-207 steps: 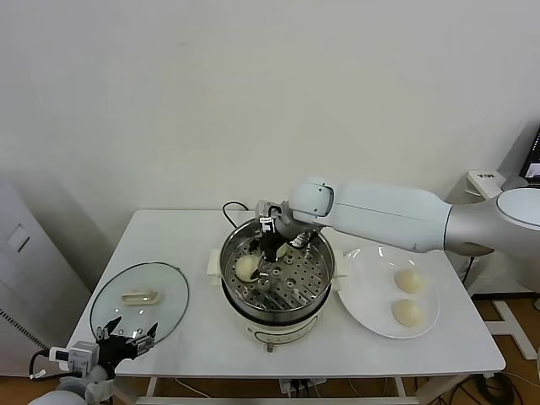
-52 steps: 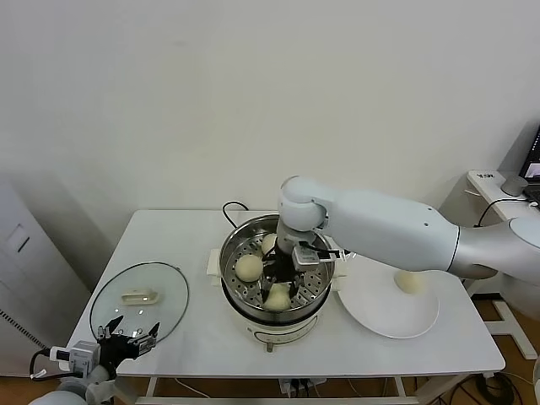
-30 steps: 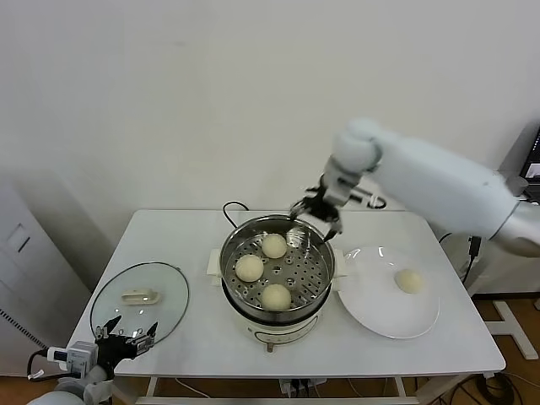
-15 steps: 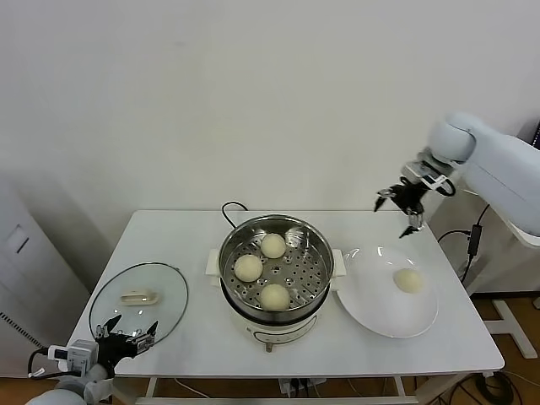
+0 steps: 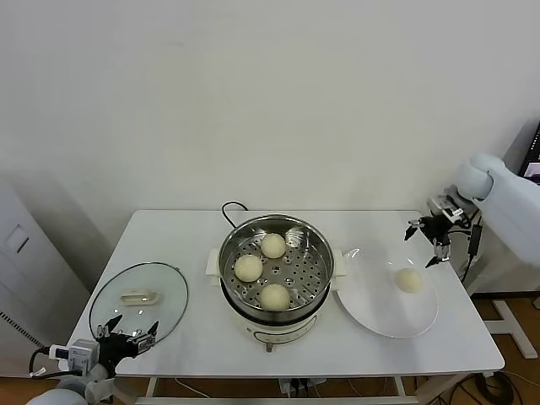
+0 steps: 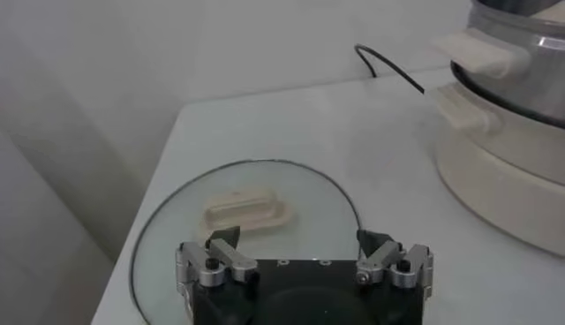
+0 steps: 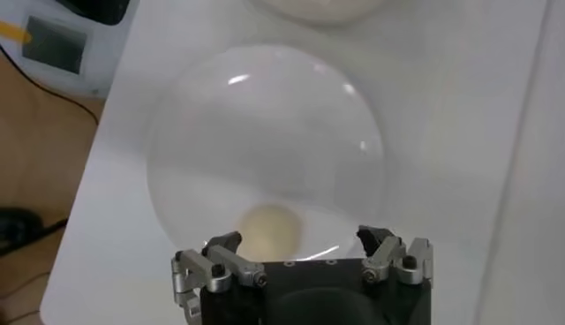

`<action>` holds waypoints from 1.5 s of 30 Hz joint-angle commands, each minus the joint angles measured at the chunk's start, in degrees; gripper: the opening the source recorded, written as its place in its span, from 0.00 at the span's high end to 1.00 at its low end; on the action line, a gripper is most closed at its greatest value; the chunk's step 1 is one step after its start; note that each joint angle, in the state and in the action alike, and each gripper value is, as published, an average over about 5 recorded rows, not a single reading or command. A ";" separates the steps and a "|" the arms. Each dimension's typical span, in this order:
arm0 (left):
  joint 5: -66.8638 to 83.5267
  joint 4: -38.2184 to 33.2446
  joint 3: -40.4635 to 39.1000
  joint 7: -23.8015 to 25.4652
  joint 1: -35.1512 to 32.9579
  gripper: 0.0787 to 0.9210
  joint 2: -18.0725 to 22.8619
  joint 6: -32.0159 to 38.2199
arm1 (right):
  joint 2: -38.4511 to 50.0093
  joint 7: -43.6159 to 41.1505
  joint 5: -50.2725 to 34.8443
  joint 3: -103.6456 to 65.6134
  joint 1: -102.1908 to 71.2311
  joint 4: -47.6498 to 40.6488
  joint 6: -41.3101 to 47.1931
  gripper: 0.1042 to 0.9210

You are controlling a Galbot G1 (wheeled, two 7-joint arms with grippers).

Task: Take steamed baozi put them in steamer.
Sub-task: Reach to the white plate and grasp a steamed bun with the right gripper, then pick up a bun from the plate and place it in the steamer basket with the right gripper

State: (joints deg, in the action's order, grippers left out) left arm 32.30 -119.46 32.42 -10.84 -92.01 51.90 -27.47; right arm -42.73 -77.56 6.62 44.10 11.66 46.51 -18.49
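Three baozi [image 5: 272,245] [image 5: 248,267] [image 5: 275,296] lie on the perforated tray inside the steel steamer [image 5: 229,245] at the table's middle. A fourth baozi [image 5: 409,280] lies on the white plate [image 5: 380,312] to the right; it also shows in the right wrist view [image 7: 270,230]. My right gripper [image 5: 430,238] is open and empty, raised above the plate's far right edge, a little beyond the baozi [image 7: 300,243]. My left gripper [image 5: 125,330] is open and empty, parked low at the table's front left, just before the glass lid [image 6: 300,243].
The round glass lid [image 5: 139,297] with a white handle [image 5: 137,297] lies flat at the table's front left, seen in the left wrist view [image 6: 265,199]. A black cord [image 5: 232,208] runs behind the steamer. The steamer's white base [image 6: 503,177] shows in the left wrist view.
My right gripper set a third baozi in the steamer, let go, lifted out and swung right; it now hangs open over the plate's far right. The left arm stayed still.
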 commanded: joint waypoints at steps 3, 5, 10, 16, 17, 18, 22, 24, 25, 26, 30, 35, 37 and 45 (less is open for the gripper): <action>-0.01 0.08 -0.34 0.01 0.23 0.12 -0.07 -0.05 | -2.11 4.75 9.49 -10.16 -10.75 -5.99 -1.80 0.12; -0.02 0.05 -0.40 0.01 0.23 0.12 0.00 -0.03 | -2.64 5.65 10.29 -10.93 -11.66 -6.47 -1.92 0.12; -0.02 -0.05 -0.43 0.02 0.14 0.12 0.10 0.02 | -3.80 8.28 12.63 -13.07 -13.99 -7.03 -2.13 0.12; -0.02 -0.16 -0.53 0.04 0.07 0.12 0.09 0.07 | -4.82 10.23 14.75 -15.45 -15.98 -7.96 -2.16 0.12; -0.03 -0.17 -0.56 0.04 0.08 0.12 0.09 0.07 | -4.90 10.38 14.99 -15.71 -16.19 -8.03 -2.16 0.12; -0.03 -0.16 -0.60 0.04 0.10 0.12 0.08 0.07 | -5.05 10.66 15.37 -16.14 -16.44 -8.15 -2.15 0.12; -0.05 -0.16 -0.73 0.03 0.22 0.12 0.06 0.07 | -5.89 12.20 17.09 -18.31 -17.05 -9.04 -1.98 0.12; -0.06 -0.18 -0.77 0.03 0.24 0.12 0.04 0.07 | -6.26 12.56 17.37 -18.96 -17.02 -9.59 -1.85 0.13; -0.06 -0.21 -0.78 0.02 0.24 0.12 0.04 0.07 | -6.43 12.53 17.28 -19.12 -16.95 -9.85 -1.76 0.15; -0.06 -0.23 -0.78 0.02 0.23 0.12 0.04 0.08 | -6.54 12.32 17.01 -19.18 -16.89 -10.02 -1.64 0.17; -0.06 -0.32 -0.74 0.00 0.17 0.12 0.03 0.10 | -6.77 10.63 15.37 -18.94 -16.60 -10.31 -0.92 0.30; -0.05 -0.41 -0.69 -0.09 0.16 0.12 0.09 0.09 | -6.20 8.26 13.17 -17.37 -15.96 -9.30 0.02 0.48; -0.05 -0.48 -0.66 -0.14 0.13 0.12 0.15 0.03 | -5.43 7.99 11.29 -15.92 -15.63 -7.92 0.95 0.55; -0.20 -1.28 0.23 -0.54 -0.84 0.12 0.24 -0.47 | 3.55 7.96 -10.38 4.26 -4.36 7.21 11.73 0.63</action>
State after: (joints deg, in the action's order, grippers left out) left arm 32.17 -120.42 32.23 -11.25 -92.41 52.09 -27.78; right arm -46.32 -68.94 14.85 31.46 -1.83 41.02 -15.79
